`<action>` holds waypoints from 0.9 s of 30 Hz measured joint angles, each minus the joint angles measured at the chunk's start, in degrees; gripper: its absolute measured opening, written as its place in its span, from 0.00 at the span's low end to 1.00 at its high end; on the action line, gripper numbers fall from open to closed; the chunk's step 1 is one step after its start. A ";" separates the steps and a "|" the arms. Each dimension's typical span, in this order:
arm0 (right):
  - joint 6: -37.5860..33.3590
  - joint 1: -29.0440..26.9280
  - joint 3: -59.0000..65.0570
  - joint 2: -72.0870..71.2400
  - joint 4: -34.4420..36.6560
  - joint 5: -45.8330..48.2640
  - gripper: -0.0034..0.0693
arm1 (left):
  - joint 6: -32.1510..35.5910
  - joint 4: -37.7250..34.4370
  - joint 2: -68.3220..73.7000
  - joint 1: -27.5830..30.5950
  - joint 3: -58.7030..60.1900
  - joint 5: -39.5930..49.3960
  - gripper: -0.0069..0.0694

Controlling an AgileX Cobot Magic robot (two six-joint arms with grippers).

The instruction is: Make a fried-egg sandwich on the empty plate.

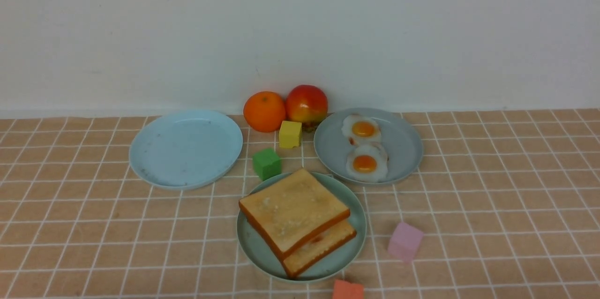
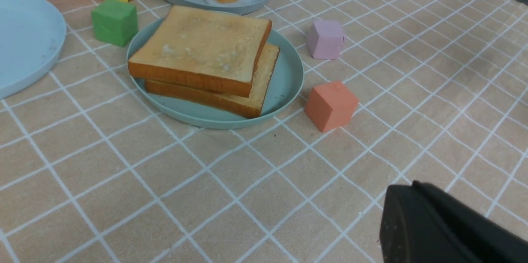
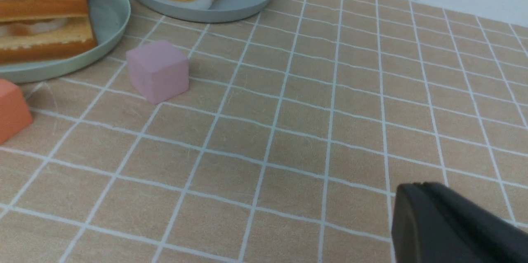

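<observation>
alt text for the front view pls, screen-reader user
A fried-egg sandwich, two toast slices with egg white showing between them, sits on a mint-green plate at front centre of a tan checked tablecloth. Behind it are a grey-blue plate holding two fried eggs, a bare sky-blue plate, an orange, an apple and small coloured cubes. No arm or pincer shows.

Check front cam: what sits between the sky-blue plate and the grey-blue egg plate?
In the front view, two cubes lie between the sky-blue plate and the grey-blue plate: a yellow cube and a green cube.
</observation>
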 joint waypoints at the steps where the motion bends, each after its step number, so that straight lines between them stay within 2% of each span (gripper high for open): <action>1: -0.21 0.00 0.00 0.00 0.00 0.00 0.05 | 0.00 0.00 0.00 0.00 0.00 0.00 0.09; 19: -0.37 0.00 0.00 0.00 0.04 0.00 0.06 | 0.00 0.00 0.00 0.00 0.00 0.00 0.10; 23: -0.37 0.00 0.00 0.00 0.19 0.06 0.07 | 0.00 2.05 0.00 0.00 0.00 -0.12 0.11; 26: -0.37 0.00 0.00 0.00 0.19 0.06 0.07 | -0.93 3.60 -0.16 1.24 0.00 -1.99 0.11; 27: -0.37 0.00 0.00 0.00 0.19 0.06 0.08 | -2.40 3.71 -0.83 4.53 0.00 -4.46 0.08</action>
